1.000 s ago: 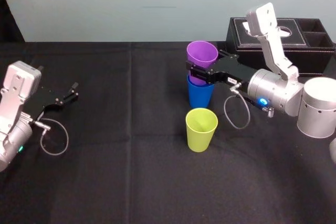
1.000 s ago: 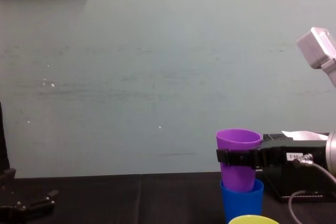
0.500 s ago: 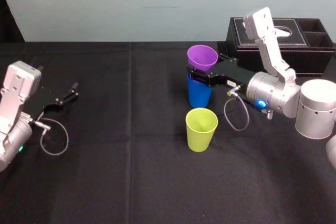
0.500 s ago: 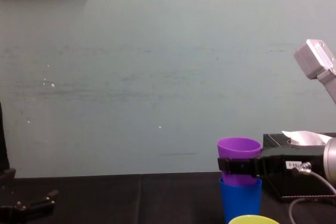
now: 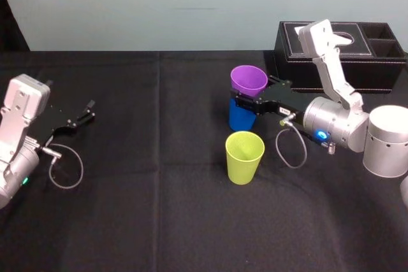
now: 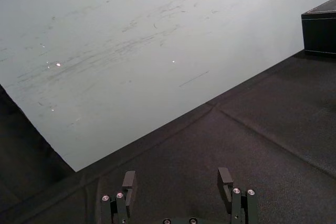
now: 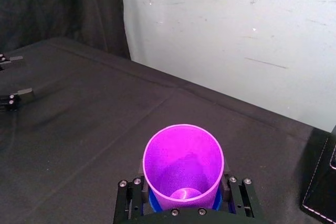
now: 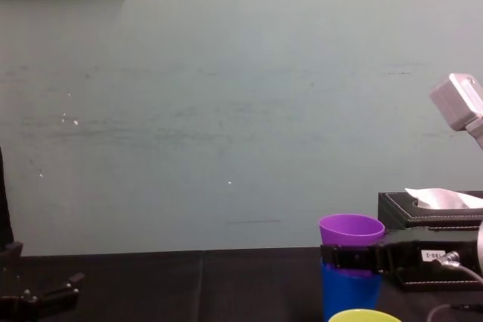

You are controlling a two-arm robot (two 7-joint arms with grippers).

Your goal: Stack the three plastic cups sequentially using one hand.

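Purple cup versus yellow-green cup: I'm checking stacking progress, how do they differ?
The purple cup sits nested in the blue cup; the yellow-green cup stands alone on the table. The right gripper grips the purple cup; nothing touches the yellow-green cup. The yellow-green cup is nearer the robot than the purple cup. Both are upright, mouth up, equally tapered. The left gripper rests open at the far left.
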